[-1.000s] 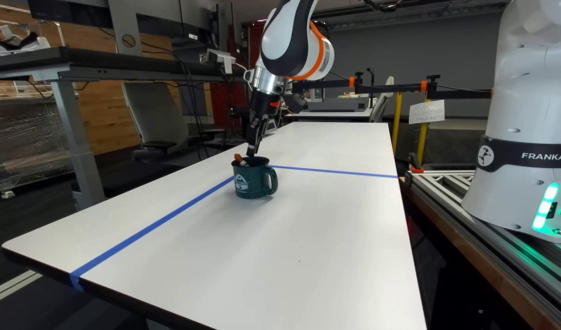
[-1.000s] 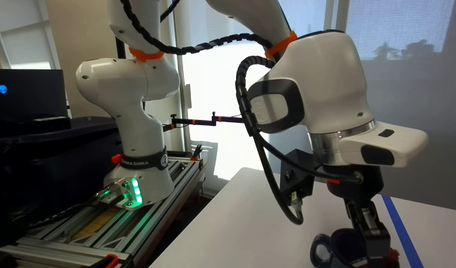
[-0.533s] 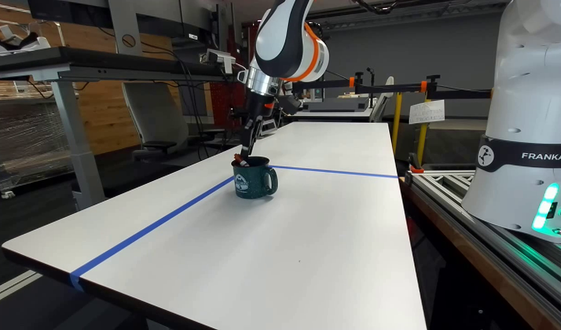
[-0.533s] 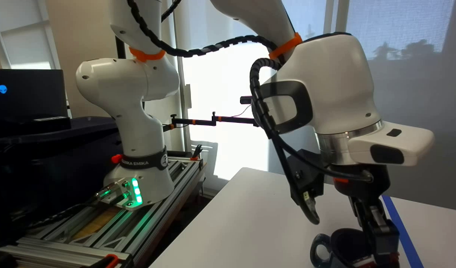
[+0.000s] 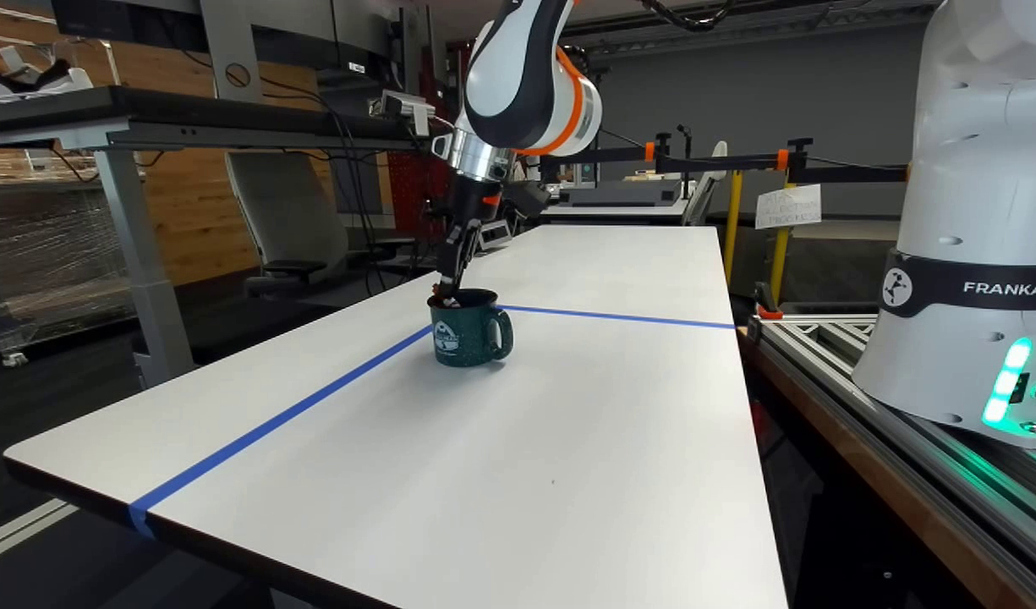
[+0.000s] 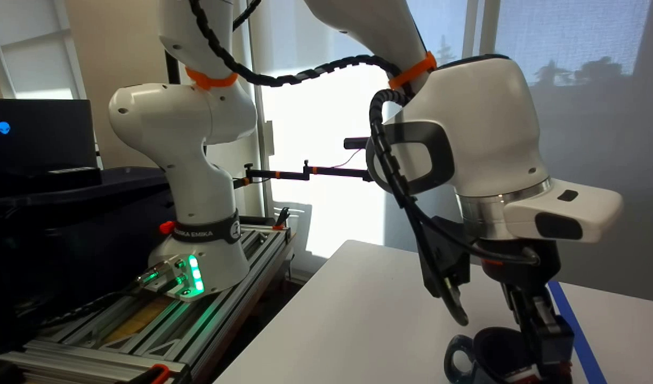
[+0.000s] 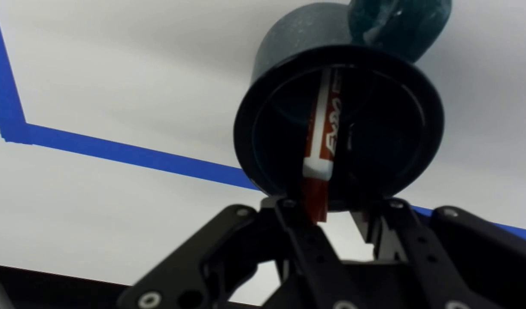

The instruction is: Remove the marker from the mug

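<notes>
The mug (image 5: 465,340) is dark teal-green and stands upright on the white table, handle to the side. It also shows at the bottom of an exterior view (image 6: 458,358) and in the wrist view (image 7: 246,128). The marker (image 7: 319,165) leans inside it, with a white and red-orange body and a dark red cap sticking out over the rim. My gripper (image 7: 340,208) is open at the mug's rim. The cap lies between the fingers, close to the finger (image 7: 299,227) on the left of the wrist view, with a gap to the opposite finger. In the exterior views the fingertips partly hide the cap.
Blue tape lines (image 5: 315,397) run on the white table (image 5: 484,474) beside and behind the mug. The robot base (image 5: 957,279) stands along one table edge. A desk (image 5: 255,131) and an office chair (image 5: 285,211) are beyond the opposite edge.
My gripper has moved down and sideways to the marker's cap, leftward in one exterior view and rightward in the other. The mug and marker look unmoved.
</notes>
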Controlling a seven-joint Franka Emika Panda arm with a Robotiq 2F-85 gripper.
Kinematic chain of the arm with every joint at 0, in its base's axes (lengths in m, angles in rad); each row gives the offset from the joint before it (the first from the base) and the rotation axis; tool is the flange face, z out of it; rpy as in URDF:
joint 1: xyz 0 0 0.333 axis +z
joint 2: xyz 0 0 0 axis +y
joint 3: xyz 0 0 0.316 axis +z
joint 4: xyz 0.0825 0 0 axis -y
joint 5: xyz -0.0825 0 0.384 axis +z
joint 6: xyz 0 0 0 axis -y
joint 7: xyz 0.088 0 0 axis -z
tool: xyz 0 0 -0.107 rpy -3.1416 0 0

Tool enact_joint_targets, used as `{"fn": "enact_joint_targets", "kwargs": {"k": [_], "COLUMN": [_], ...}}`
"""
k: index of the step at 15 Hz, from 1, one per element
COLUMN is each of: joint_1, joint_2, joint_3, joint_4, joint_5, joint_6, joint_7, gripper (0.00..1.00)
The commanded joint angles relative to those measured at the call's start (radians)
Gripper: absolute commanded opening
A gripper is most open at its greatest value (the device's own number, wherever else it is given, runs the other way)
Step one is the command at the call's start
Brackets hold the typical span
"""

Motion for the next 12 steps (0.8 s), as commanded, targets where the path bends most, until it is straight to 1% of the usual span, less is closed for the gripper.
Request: {"fn": "enact_joint_targets", "kwargs": {"k": [1,2,4,10,11,12], "joint_1": [0.0,0.0,0.0,-0.007,-0.01,-0.004], "joint_2": [0.021,0.026,0.036,0.07,0.074,0.077], "joint_3": [0.007,0.007,0.005,0.003,0.005,-0.004], "joint_4": [0.011,0.011,0.01,0.009,0.009,0.007], "joint_5": [0.001,0.002,0.0,-0.005,-0.006,-0.011], "joint_6": [0.019,0.021,0.028,0.069,0.076,0.089], "joint_7": [-0.004,-0.004,-0.004,-0.014,-0.017,-0.016], "gripper": [0.35,0.35,0.37,0.31,0.22,0.17]}}
